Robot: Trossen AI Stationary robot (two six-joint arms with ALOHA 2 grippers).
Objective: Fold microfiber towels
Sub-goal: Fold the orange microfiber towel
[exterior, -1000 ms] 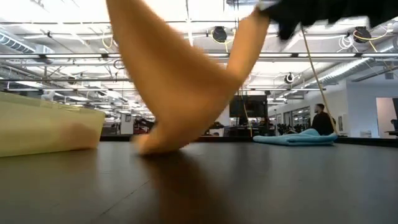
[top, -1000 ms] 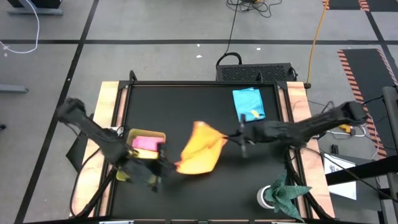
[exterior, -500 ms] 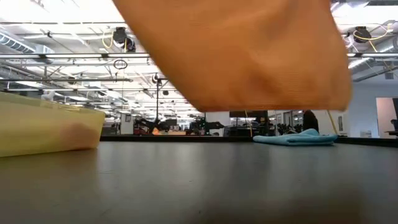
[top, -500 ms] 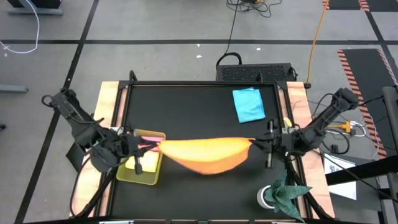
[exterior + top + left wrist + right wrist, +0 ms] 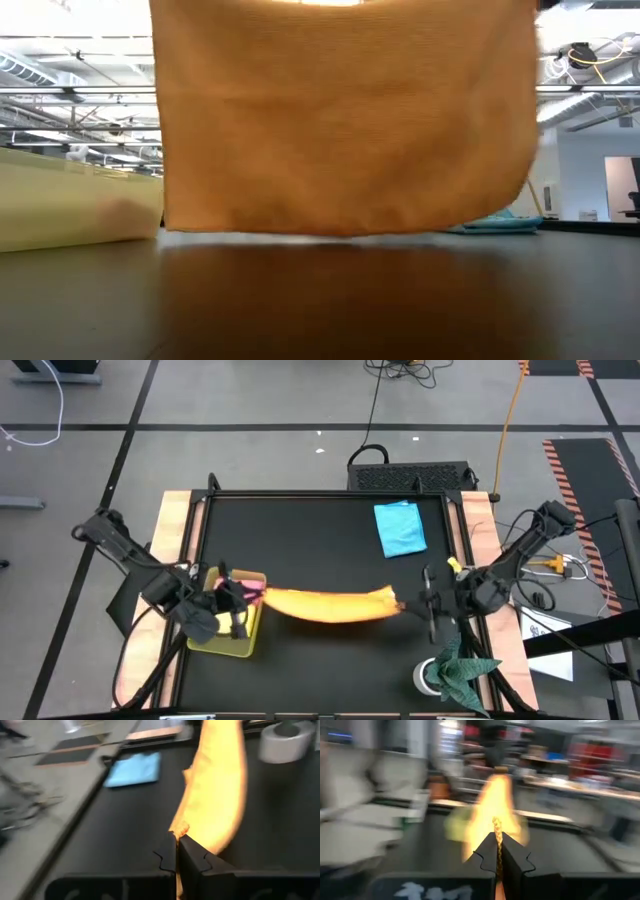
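Note:
The orange towel [image 5: 330, 603] hangs stretched between my two grippers above the middle of the black table; in the low view [image 5: 345, 120] it hangs as a flat sheet, its lower edge just above the table. My left gripper [image 5: 247, 597] is shut on its left end, over the yellow-green tray [image 5: 215, 640]. My right gripper [image 5: 405, 605] is shut on its right end. The light blue towel [image 5: 400, 528] lies flat at the far right. A pink towel [image 5: 245, 585] lies in the tray. The yellow towel lies there too. My left gripper pinches the orange towel's left top corner [image 5: 179, 829] between its two fingers, coming level from the table's left. The towel hangs below, clear of the table, spread toward the other gripper. My right gripper pinches the towel's right top corner [image 5: 496, 826] between its two fingers, coming level from the table's right. The towel's top edge runs nearly straight between the two holds.
A white pot with a green plant [image 5: 455, 672] stands at the near right corner. The tray sits at the table's near left. Wooden rails [image 5: 180, 550] border the black mat on both sides.
My grippers have drawn apart, left toward the table's left and right toward its right, lifting the orange towel off the table and spreading it out. In the last half second both came a little toward the near edge and the towel dropped into a flat hanging sheet.

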